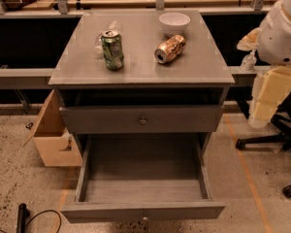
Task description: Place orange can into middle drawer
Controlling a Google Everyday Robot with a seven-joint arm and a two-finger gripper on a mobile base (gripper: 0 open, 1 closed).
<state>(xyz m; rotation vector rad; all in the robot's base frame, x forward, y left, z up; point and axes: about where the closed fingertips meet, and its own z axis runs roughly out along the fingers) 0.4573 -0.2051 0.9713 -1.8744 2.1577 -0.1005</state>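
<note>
The orange can (pixel 169 49) lies on its side on the grey cabinet top (pixel 140 67), right of centre, in front of a white bowl. The middle drawer (pixel 143 211) is pulled wide open below, its grey inside bare. The knobbed drawer above it (pixel 141 120) is closed. My arm, white with cream-coloured end parts, hangs at the right edge of the view. Its gripper (pixel 263 108) points down beside the cabinet's right side, apart from the can and higher than the cabinet top.
A green drink can (pixel 112 49) stands upright left of the orange can, with a clear plastic item (pixel 108 30) behind it. A white bowl (pixel 174 22) sits at the back. A cardboard box (pixel 51 137) stands on the floor at left, an office chair base (pixel 276 142) at right.
</note>
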